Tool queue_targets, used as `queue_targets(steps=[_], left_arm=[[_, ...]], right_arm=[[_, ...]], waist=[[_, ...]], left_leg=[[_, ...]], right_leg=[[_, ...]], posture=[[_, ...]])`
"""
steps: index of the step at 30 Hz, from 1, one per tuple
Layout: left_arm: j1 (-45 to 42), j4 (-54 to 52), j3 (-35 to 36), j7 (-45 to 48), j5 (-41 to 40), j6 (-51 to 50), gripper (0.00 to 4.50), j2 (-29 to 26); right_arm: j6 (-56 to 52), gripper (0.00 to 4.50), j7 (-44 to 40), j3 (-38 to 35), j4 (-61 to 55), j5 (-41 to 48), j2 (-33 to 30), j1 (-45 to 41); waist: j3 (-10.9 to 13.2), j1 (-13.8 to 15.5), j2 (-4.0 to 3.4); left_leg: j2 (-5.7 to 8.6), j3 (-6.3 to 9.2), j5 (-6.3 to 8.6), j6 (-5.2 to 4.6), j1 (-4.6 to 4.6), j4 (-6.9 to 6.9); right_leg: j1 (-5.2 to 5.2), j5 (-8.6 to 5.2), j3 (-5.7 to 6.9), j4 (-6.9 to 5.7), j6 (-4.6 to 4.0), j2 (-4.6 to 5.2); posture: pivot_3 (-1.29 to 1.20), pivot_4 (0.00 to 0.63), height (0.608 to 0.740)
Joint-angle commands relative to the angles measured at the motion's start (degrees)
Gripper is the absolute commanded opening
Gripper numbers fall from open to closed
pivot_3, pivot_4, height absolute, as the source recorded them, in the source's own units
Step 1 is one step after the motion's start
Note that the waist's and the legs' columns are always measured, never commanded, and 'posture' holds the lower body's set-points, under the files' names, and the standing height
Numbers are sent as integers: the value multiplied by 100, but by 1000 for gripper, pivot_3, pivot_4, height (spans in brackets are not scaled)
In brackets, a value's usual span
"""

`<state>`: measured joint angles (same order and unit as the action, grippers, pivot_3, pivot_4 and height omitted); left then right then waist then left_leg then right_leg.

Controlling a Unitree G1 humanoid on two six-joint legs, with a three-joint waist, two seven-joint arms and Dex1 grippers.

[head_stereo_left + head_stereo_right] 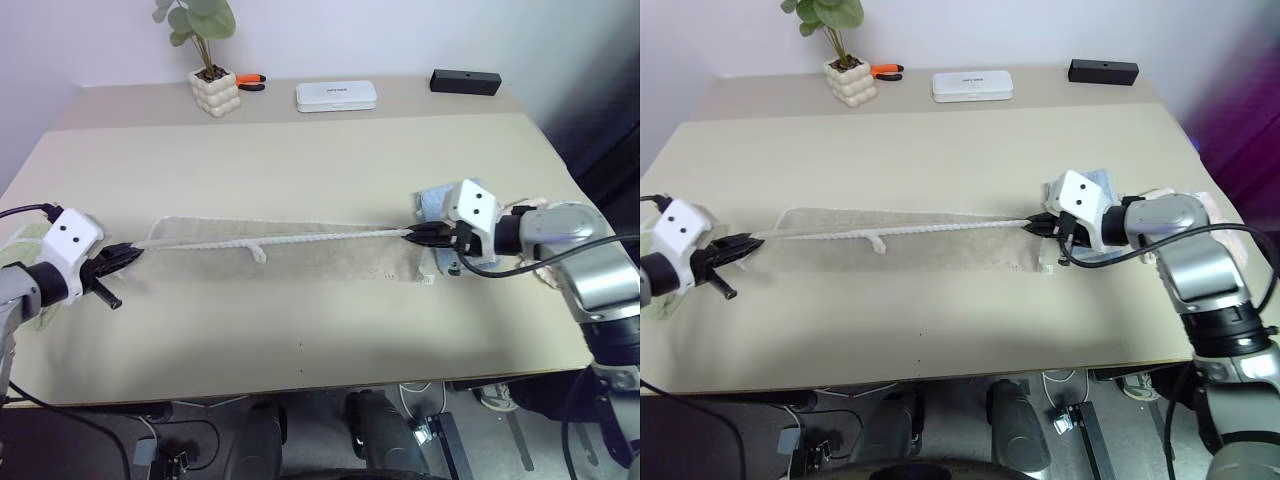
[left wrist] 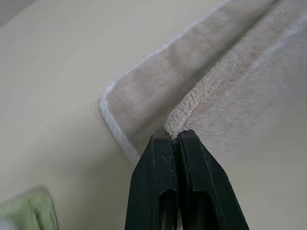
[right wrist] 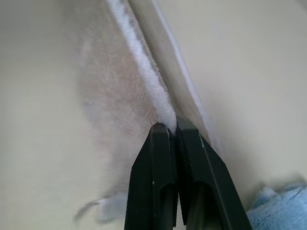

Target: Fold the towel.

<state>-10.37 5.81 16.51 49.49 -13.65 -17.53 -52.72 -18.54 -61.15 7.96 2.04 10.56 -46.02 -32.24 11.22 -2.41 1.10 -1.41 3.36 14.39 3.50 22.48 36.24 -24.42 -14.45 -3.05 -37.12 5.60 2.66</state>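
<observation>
across the middle of the pale beige tabletop (image 1: 300, 330) lay the beige terry cloth towel with white stitched edging (image 1: 290, 255), stretched long and narrow between the two arms, its upper edge pulled into a taut line with a small white loop (image 1: 259, 250) hanging from it. the left gripper (image 1: 128, 256) had its two black fingers pressed together on the towel's corner at the robot's left end, and the left wrist view showed the cloth's fold pinched right at the fingertips (image 2: 163, 143). the right gripper (image 1: 415, 236) likewise pinched the opposite corner between closed fingers, the white edging caught at their tips. a light blue folded towel (image 3: 283, 211) sat just behind the right gripper, and a pale green folded cloth (image 2: 29, 211) lay beside the left one. along the far edge stood a small green plant in a bumpy white pot (image 1: 214, 90), orange-handled pliers (image 1: 250, 82), a flat white rectangular case (image 1: 336, 96) and a black rectangular box (image 1: 465, 81)
</observation>
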Motion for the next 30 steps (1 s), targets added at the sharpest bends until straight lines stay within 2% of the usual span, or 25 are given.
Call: queue_targets(steps=[1, 7, 11, 12, 14, 15, 17, 20, 27, 30], left_arm=[[-645, 884, -487, -133, 478, 576, 0, 107], [-1542, 2233, -968, -260, 876, 1262, 0, 379], [-1776, 2684, -894, -337, 763, 1405, 0, 585], [-1797, 2732, -829, -364, 702, 1375, 286, 618], [-1814, 2780, -706, -476, 616, 1333, 889, 667], [-1817, 2791, -676, -500, 593, 1331, 1360, 680], [-1818, 2800, -659, -510, 568, 1343, 2434, 688], [-1848, 2748, -131, -1215, 319, 1265, 3887, 867], [-1636, 2247, 564, -2014, -149, 772, 3887, 1147], [-1242, 1554, 614, -1880, -311, 621, 3887, 1197]], right_arm=[[391, 27, 181, 66, 581, -319, 210, -315], [705, 27, 216, 138, 1021, -511, 441, -429], [731, 27, 410, 61, 1065, -535, 594, -382], [707, 3, 448, 38, 1048, -529, 613, -367], [582, 602, 500, -13, 979, -488, 631, -329], [547, 912, 508, -24, 953, -471, 630, -319], [519, 1946, 511, -30, 926, -458, 627, -311], [396, 3376, 712, -214, 571, -485, 520, -161], [-348, 3376, 673, -755, -710, -3, 231, 448], [-1425, 3376, 743, -1308, -1477, 906, 348, 873]], waist=[[0, -1, 0], [0, -15, 0], [0, -11, 0], [0, -13, 0], [0, -11, 0], [0, -9, 0], [0, -5, 0], [0, -2, 0], [-2, 10, 2], [-2, 7, 3]], left_leg=[[0, 0, 0, 0, 0, -1], [0, 1, 0, 0, -1, 1], [0, 2, 0, 0, -2, 1], [0, 2, 0, 0, -2, 2], [0, 2, 0, 0, -2, 2], [0, 3, 0, 0, -2, 2], [0, 3, 0, 0, -2, 2], [0, 3, 0, 0, -2, 3], [0, 7, 0, 0, 0, 6], [0, 7, 0, 0, -1, 6]], right_leg=[[-1, 0, 1, -2, 0, 0], [-1, 1, 2, -7, 0, -2], [-1, 1, 1, -10, 0, -1], [-1, 1, 2, -10, 0, -1], [-1, 1, 1, -11, 1, -1], [-1, 1, 1, -11, 1, 0], [-1, 1, 1, -12, 1, 0], [-1, 1, 1, -13, 1, 0], [0, 1, 2, -15, 2, 1], [0, 1, 2, -15, 2, 1]], posture=[[0, 150, 737], [0, 150, 737], [0, 150, 737], [0, 150, 737], [0, 150, 737], [0, 150, 737], [0, 150, 737], [0, 150, 737], [0, 150, 737], [0, 150, 737]])
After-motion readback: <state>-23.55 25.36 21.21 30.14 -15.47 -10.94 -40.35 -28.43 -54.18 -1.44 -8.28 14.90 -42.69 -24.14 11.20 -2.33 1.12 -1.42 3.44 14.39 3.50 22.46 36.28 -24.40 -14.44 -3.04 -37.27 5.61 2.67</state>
